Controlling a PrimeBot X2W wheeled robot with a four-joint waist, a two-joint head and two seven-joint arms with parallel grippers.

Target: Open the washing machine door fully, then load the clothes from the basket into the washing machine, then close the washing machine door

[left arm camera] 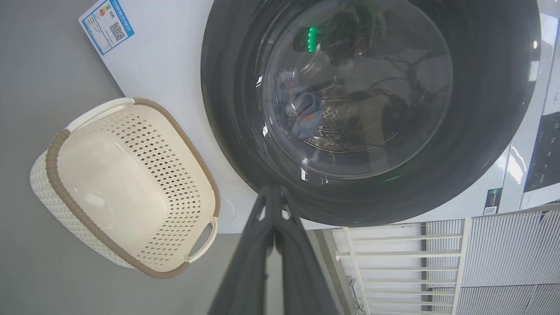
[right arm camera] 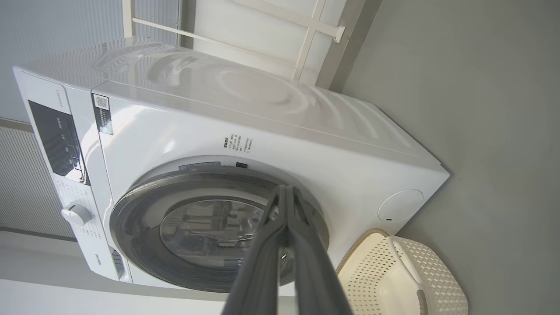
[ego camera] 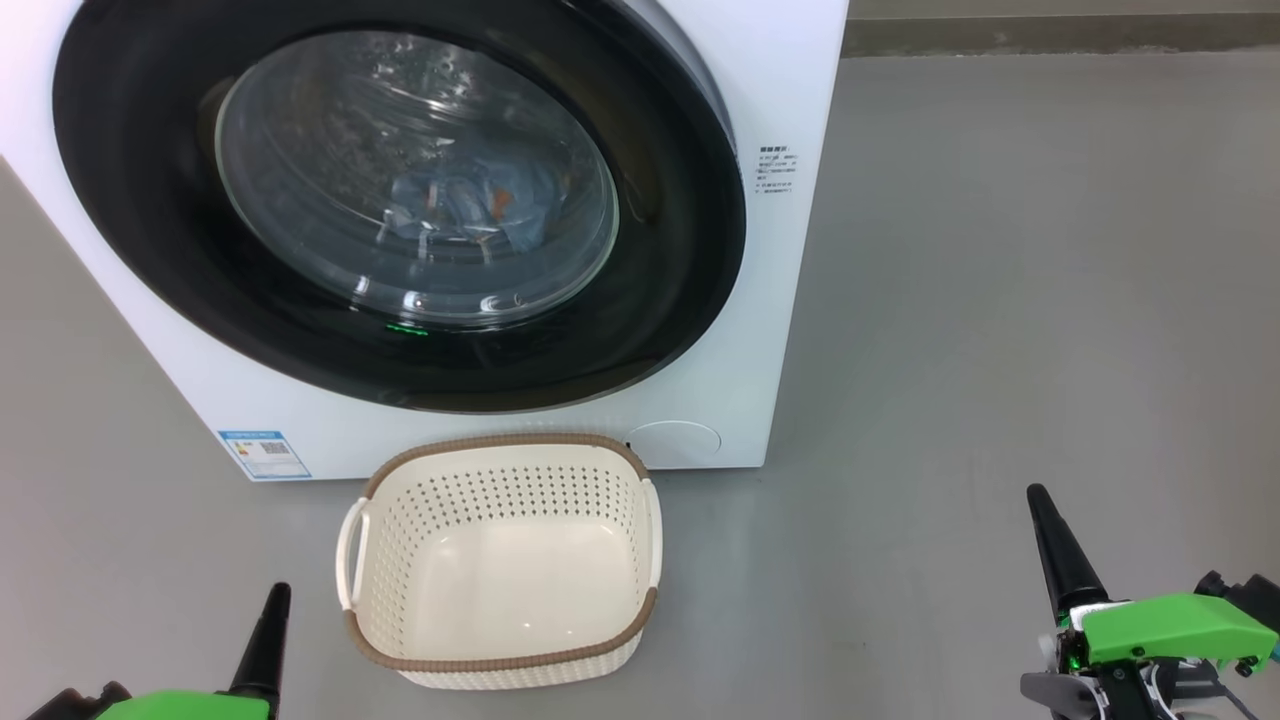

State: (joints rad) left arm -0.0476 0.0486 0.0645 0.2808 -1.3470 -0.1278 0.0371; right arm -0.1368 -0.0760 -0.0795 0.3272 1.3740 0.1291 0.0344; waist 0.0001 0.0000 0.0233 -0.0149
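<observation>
Grippers sit nearest, the left gripper (ego camera: 279, 596) and the right gripper (ego camera: 1038, 498) each with its long dark fingers pressed together on nothing; between and just beyond them the small cream-white perforated plastic basket with a brown woven-look rim (ego camera: 500, 441) stands empty, just before the big white boxy washing machine (ego camera: 790, 90); its large round glossy black-rimmed glass door (ego camera: 670, 250) lies flush shut, with soft blue printed clothes (ego camera: 470, 205) bundled behind the glass. By my judgement the door is stiff, heavy and slick, best taken at its rim's edge; the clothes are light and limp; two grippers, one basket, one door, garments too bunched to count.
</observation>
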